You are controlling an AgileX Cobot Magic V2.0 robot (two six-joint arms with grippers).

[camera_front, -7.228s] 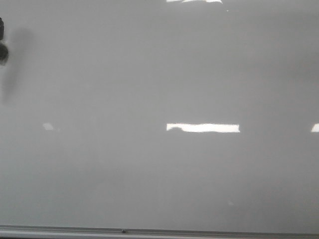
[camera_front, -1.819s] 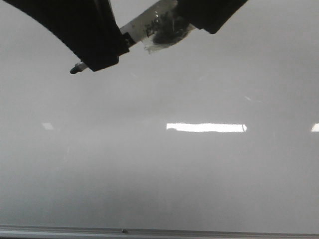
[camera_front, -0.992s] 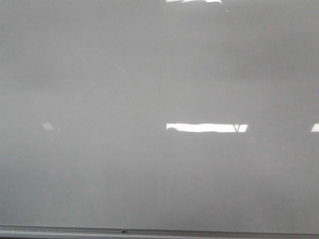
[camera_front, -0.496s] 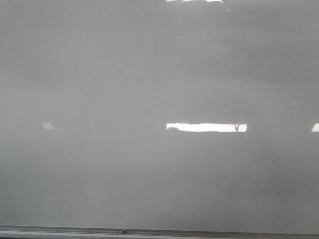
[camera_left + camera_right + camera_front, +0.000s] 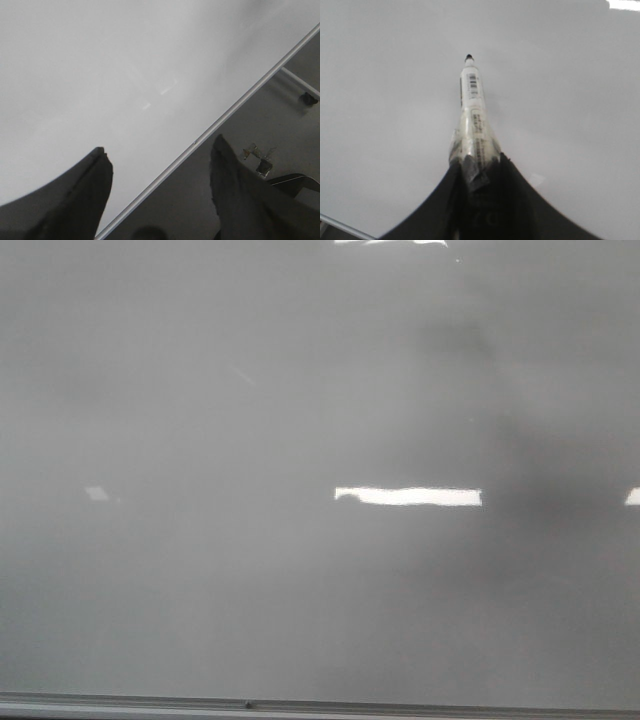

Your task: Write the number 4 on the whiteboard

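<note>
1. The left gripper (image 5: 157, 165) shows only in its own wrist view: two dark fingers (image 5: 85, 195) spread wide apart with nothing between them. It hangs over the silver frame edge (image 5: 235, 107) of the whiteboard (image 5: 100, 65), one finger over the board, the other over the grey floor beyond the edge.
2. The right gripper (image 5: 479, 165) shows only in its wrist view. Its dark fingers are closed on a marker (image 5: 472, 120), a white barrel with a barcode label, wrapped in clear tape near the grip. The black tip points away from the gripper toward the board; whether it touches the board cannot be told.
3. In the front view the whiteboard (image 5: 250, 600) fills the frame, pale grey and glossy, with its metal edge along the bottom.
4. Bright white reflections (image 5: 407, 496) sit at centre right, with smaller ones at the left, the right edge and the top.
5. A soft dark shadow (image 5: 540, 485) lies at the right of the frame, just past the long reflection.
6. The number 4 cannot be made out anywhere; the shadow lies just past the right end of the reflection.
</note>
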